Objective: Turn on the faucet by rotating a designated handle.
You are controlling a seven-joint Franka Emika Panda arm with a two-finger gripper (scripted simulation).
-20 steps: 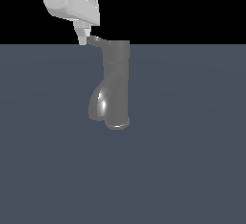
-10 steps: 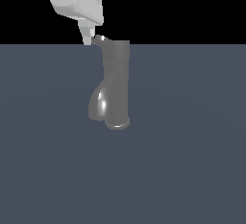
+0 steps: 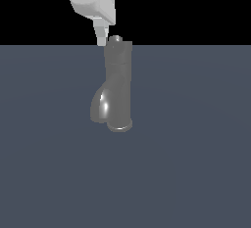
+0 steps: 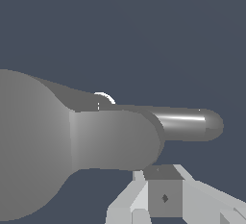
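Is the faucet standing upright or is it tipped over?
Upright. In the exterior view the faucet stands vertical on its flared base ring, with its spout bulging toward the exterior view's left. The gripper is beside its top.

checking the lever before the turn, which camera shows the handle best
The wrist view: the handle reaches to the right as a broad, matte tab with a rounded tip, just beyond the tool. In the exterior view only a small nub shows atop the faucet.

A bare simulated test scene, not a real room: a flat, featureless slate-blue floor (image 3: 196,173) runs to a straight far edge under a pure black void (image 3: 196,7), and 1 glossy rendered faucet (image 3: 117,87) stands alone on it.
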